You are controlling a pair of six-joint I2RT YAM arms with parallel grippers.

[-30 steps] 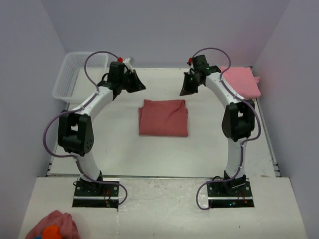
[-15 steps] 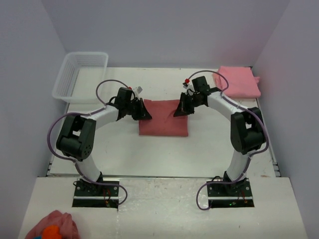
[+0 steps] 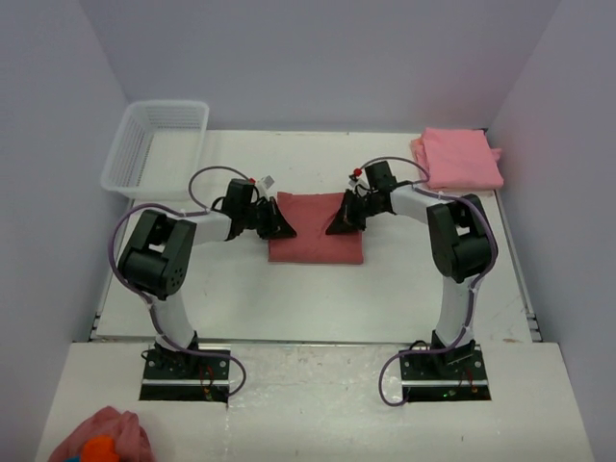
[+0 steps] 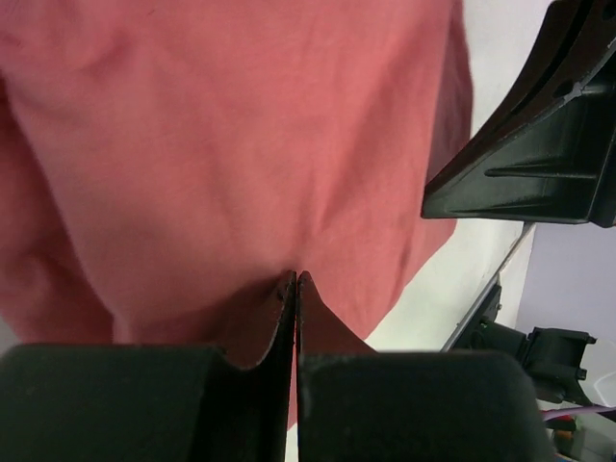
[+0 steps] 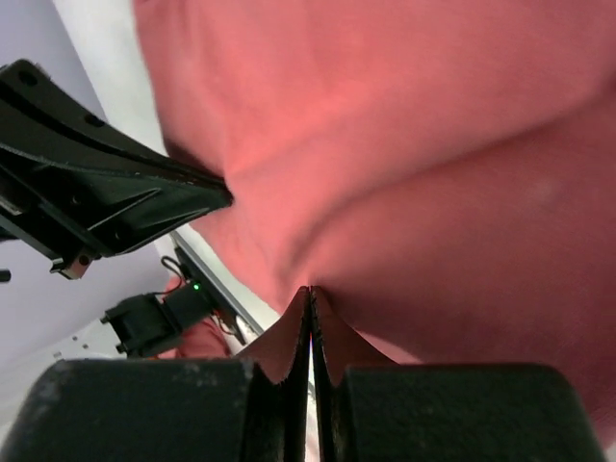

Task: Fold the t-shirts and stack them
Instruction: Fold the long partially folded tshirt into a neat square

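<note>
Your left gripper (image 3: 280, 224), fingers pressed together, is over the left-middle part of the folded red t-shirt (image 3: 316, 243) at frame centre. Your right gripper (image 3: 338, 222), likewise pressed together, is over the middle of its right half. The pink t-shirt (image 3: 460, 160) lies upper right, well apart.

White table, boxed in by pale walls.
The table (image 3: 241, 289) stands between plain lilac-grey side walls (image 3: 48, 192) and a matching back wall (image 3: 308, 58). The light is soft and even, and a white ledge (image 3: 318, 404) runs along the near edge.
</note>
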